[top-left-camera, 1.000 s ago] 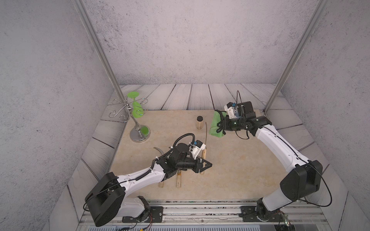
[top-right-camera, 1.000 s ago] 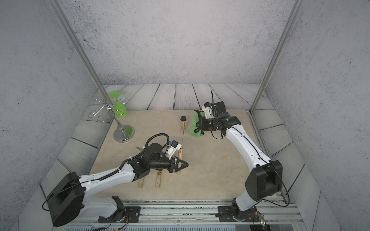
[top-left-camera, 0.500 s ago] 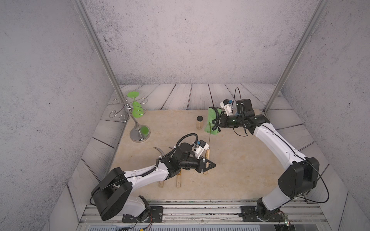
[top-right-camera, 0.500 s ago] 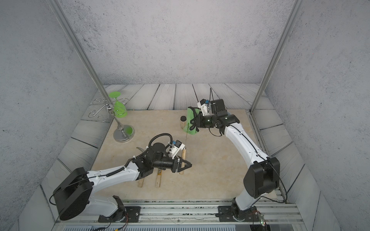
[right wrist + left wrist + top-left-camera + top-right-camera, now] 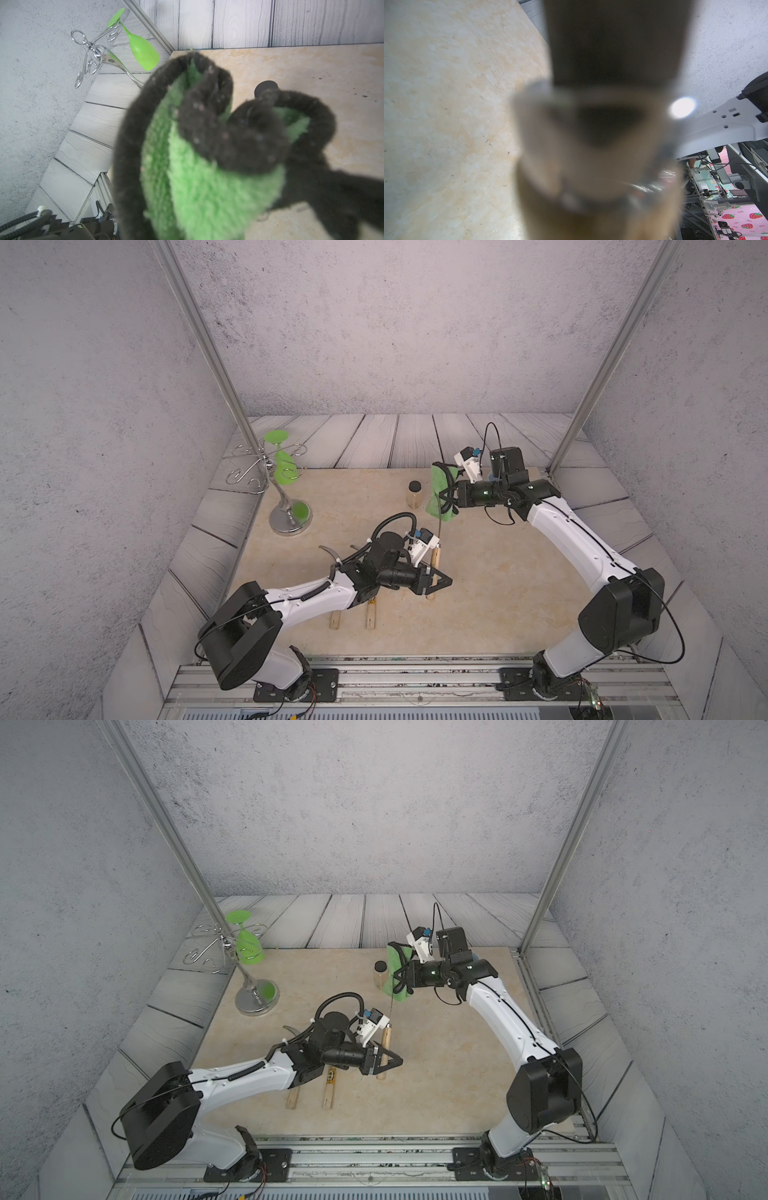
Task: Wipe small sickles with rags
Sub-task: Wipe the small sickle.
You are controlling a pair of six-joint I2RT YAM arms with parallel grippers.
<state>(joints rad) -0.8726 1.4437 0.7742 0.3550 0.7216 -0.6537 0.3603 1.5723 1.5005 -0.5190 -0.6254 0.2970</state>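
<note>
My left gripper [image 5: 441, 582] is shut on the pale wooden handle [image 5: 434, 563] of one small sickle [image 5: 386, 1046], holding it off the mat. Its thin blade [image 5: 439, 531] runs up to the lower edge of the green rag [image 5: 437, 494]. My right gripper [image 5: 448, 498] is shut on that rag [image 5: 394, 977], which hangs folded, its dark edging outward. In the right wrist view the rag [image 5: 207, 182] fills the middle of the frame. The left wrist view shows the blurred handle [image 5: 591, 149]. Two more small sickles [image 5: 335, 619] [image 5: 371, 616] lie under my left arm.
A small jar with a black lid [image 5: 414, 494] stands just left of the rag. A chrome rack [image 5: 290, 514] with a green goblet [image 5: 285, 466] stands at the back left. Metal posts [image 5: 582, 423] rise at the back corners.
My right gripper has carried the rag leftward to the blade. My left gripper has shifted a little to the right with the sickle.
</note>
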